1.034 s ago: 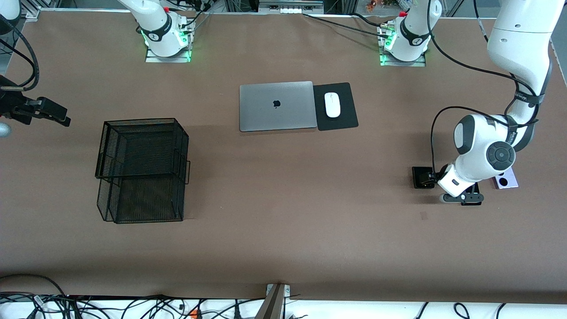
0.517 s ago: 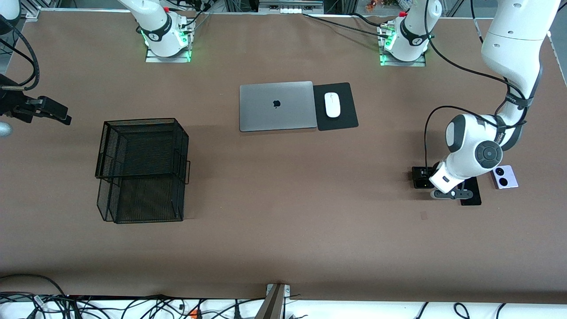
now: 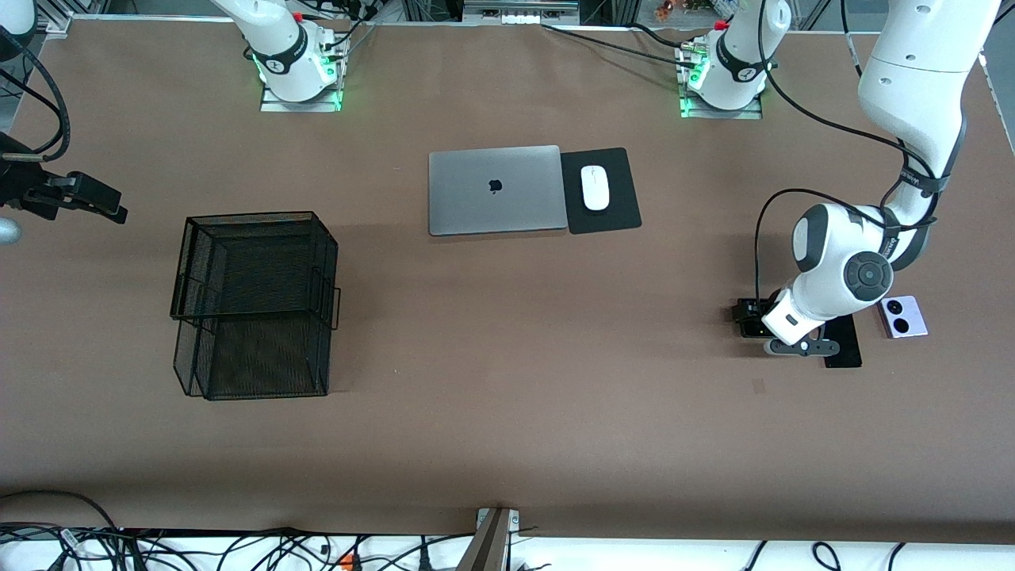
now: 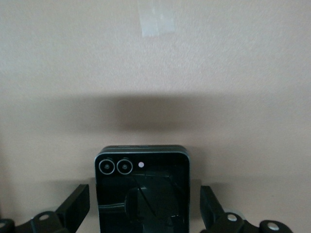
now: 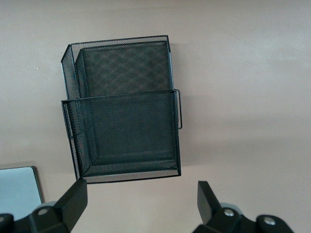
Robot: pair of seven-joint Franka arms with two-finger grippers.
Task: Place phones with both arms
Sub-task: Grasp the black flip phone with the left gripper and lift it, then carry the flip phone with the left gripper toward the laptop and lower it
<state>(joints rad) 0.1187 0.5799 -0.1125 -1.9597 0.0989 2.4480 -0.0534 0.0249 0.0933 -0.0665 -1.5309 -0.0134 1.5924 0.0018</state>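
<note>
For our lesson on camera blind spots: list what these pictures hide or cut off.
- Front view: long slim black slab phone partly covered by the left arm.
- Front view: small square black folded flip phone half hidden by the left gripper.
- Left wrist view: that flip phone's lower end is cut by the frame edge.

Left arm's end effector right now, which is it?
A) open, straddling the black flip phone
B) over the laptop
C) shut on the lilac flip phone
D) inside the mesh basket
A: the left wrist view shows the left end effector open, one finger on each side of the black flip phone, which lies on the table.
</note>
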